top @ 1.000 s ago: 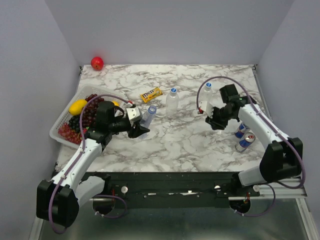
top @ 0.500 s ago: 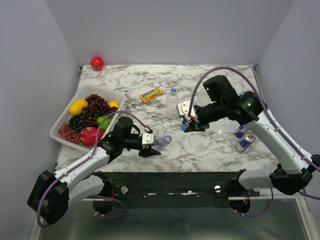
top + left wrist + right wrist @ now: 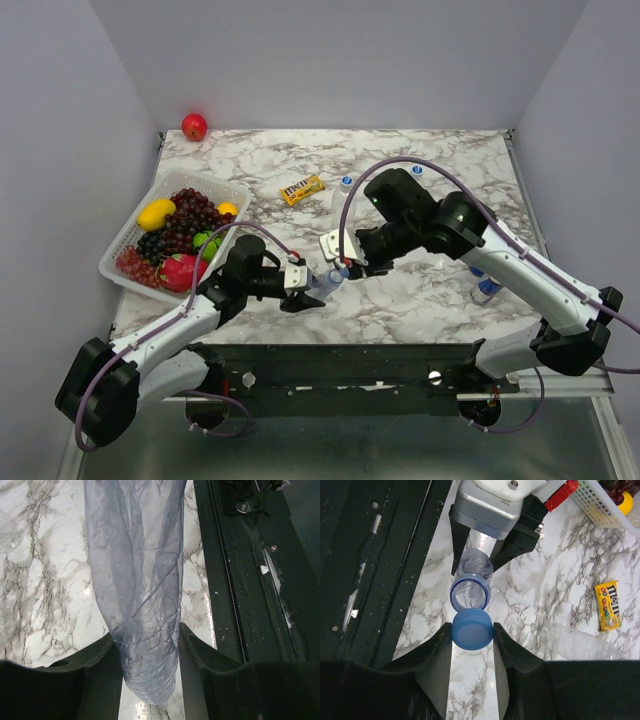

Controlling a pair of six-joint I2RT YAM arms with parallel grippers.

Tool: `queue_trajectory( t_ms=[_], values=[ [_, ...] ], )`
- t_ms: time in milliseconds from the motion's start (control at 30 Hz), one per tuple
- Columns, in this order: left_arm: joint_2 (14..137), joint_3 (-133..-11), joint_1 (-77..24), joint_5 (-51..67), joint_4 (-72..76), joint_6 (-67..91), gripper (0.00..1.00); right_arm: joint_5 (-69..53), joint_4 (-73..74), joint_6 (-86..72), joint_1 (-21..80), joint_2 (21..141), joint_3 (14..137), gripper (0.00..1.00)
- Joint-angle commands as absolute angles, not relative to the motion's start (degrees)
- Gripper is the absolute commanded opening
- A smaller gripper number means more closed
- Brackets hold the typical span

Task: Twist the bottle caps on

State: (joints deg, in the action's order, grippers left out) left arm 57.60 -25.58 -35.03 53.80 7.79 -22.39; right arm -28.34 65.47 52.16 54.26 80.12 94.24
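**Cap at bottle mouth, not seated**

Left gripper is clamped on the slim blue-tinted bottle, held above the marble table near its front edge. Right gripper is closed on a blue cap. The cap sits just beside the bottle's open mouth; contact cannot be told.

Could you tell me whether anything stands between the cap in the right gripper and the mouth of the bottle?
Nothing visible does: the blue cap in the right gripper is right at the open mouth of the slim bottle that the left gripper holds.
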Motion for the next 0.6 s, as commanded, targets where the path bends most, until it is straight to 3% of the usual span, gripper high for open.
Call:
queue_trajectory(
  t_ms=[0,567],
  values=[
    [57.9,-25.8,-35.4,53.3,9.8,-21.4,0.0,-25.0,63.2,53.3,55.5,81.5,95.6,0.41],
    [58.6,-28.7,-35.4,52.0,3.4,-23.8,0.0,-23.1,64.9,57.6,58.4,82.5,97.0,0.41]
  ],
)
